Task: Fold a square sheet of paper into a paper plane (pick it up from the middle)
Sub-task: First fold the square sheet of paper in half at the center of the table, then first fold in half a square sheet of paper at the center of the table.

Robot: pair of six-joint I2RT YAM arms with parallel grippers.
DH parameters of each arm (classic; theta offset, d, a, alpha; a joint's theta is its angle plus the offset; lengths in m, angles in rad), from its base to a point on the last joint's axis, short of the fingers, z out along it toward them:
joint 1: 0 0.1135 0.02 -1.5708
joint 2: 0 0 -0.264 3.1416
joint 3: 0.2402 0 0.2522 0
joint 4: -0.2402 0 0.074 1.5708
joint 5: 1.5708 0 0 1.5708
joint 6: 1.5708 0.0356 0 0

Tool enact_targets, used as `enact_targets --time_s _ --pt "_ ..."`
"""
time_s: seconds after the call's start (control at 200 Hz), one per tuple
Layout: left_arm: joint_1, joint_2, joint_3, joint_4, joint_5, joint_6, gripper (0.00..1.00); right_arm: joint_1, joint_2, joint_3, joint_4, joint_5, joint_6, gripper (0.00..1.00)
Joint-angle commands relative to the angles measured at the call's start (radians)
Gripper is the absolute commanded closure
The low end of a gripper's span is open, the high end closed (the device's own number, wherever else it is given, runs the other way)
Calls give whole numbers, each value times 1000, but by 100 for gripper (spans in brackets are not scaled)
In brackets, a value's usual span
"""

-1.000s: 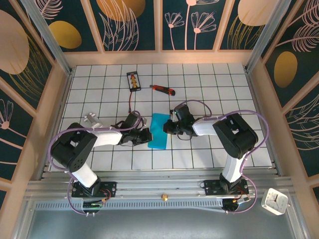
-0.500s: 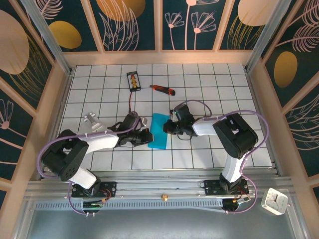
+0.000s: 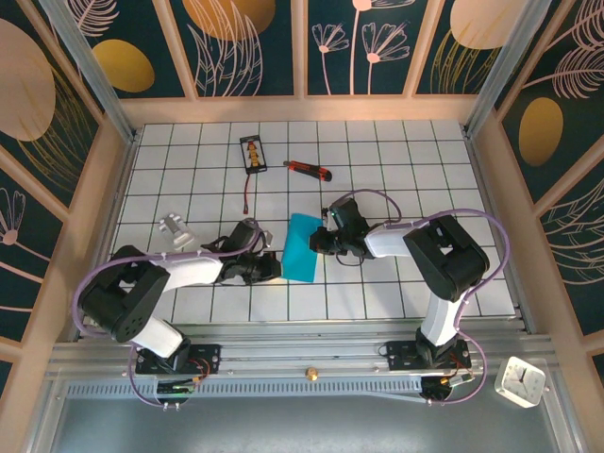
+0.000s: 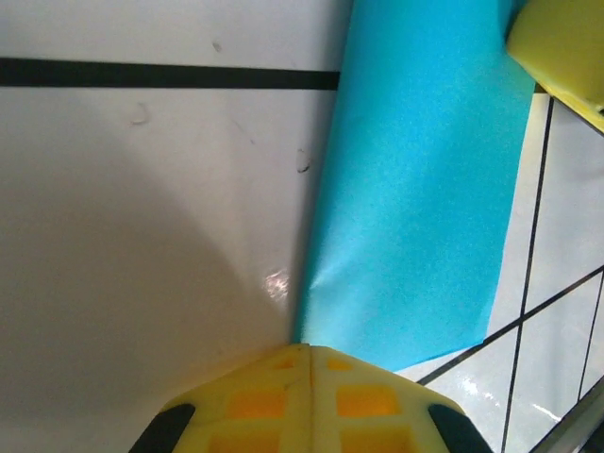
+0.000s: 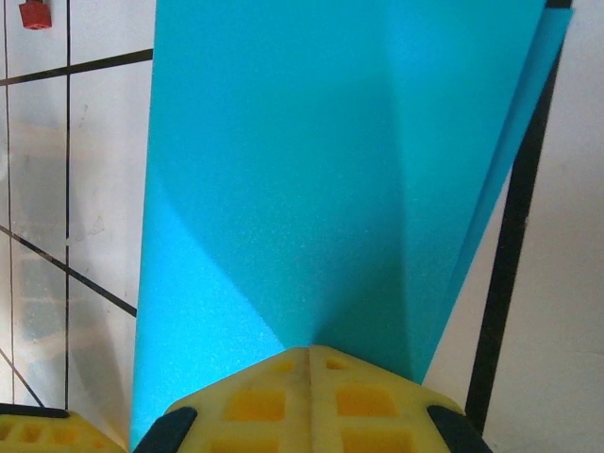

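Bright, even light; wrist cams slightly soft.

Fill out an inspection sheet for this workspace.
Surface: white gridded table, no spills seen.
Job's things: square sheet of paper, cyan, folded over, held between the arms.
Clutter: utility knife; black card; small white part.
Grippers: left pincer shut on the sheet's edge; right pincer shut on the opposite side.
Cables: purple cables loop along both arms, clear of the paper.
Surroundings: leaf-patterned panels; white clock beyond the rail.
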Motion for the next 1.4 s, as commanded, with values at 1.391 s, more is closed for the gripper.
enact_targets --time_s 1.391 --pt "42 179 16 8 -55 121 100 -19 -92 71 -173 -19 -80 98"
